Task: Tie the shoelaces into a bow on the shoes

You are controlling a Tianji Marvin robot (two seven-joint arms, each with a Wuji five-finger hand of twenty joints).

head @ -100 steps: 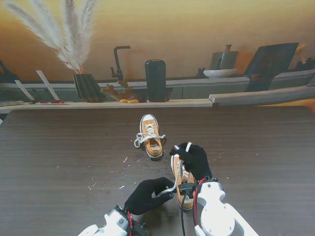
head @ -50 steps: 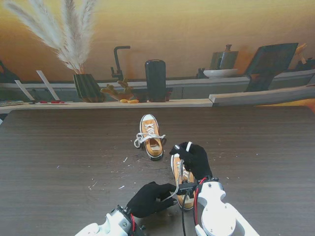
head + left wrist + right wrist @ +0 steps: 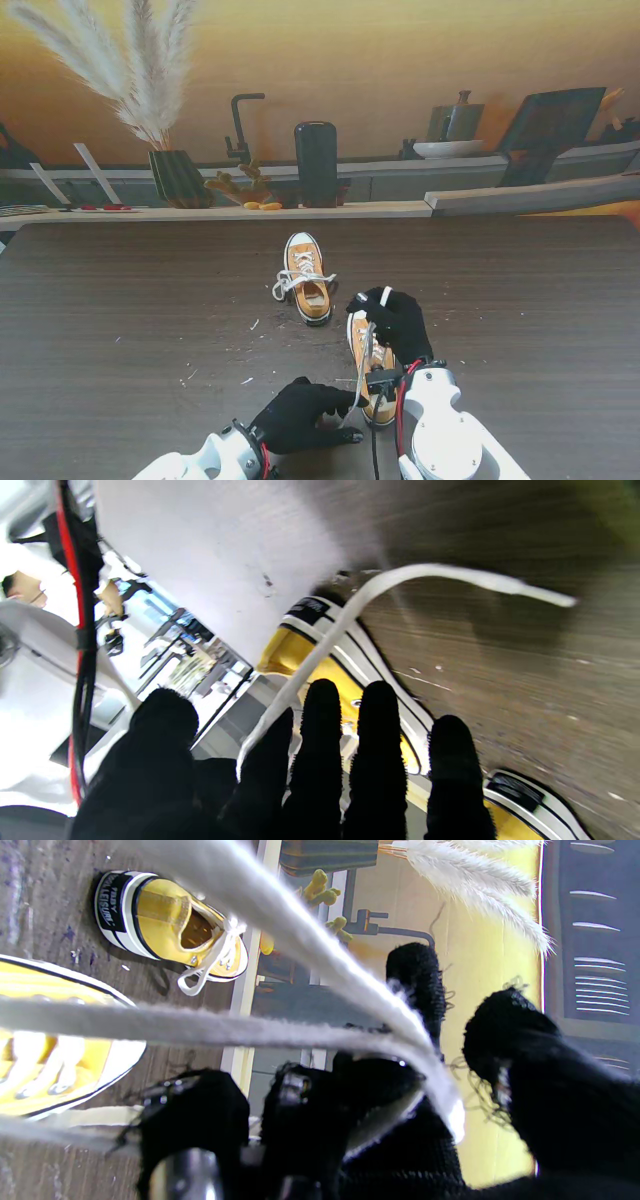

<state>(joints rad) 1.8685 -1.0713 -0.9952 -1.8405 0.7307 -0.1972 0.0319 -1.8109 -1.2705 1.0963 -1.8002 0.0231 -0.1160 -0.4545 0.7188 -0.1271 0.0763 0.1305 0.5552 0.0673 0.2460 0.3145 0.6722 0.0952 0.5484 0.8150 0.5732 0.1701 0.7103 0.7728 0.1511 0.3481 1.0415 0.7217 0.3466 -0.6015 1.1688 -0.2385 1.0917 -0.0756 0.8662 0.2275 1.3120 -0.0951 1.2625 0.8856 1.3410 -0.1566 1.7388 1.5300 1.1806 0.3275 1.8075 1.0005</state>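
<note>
The left hand (image 3: 300,412) lets go of one white lace (image 3: 320,655) of the near shoe (image 3: 372,372). The right hand (image 3: 395,322) grips the other lace (image 3: 280,1032) between closed fingers.

Staged kitchen set: printed backdrop (image 3: 400,60) showing faucet (image 3: 240,125), pampas grass (image 3: 140,70), shelf pots; dark wood counter (image 3: 130,290) in front.

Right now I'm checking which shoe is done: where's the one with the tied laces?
In the stand view, the tied shoe sits near the table's middle, farther from me and slightly left of the shoe both hands are working on.
</note>
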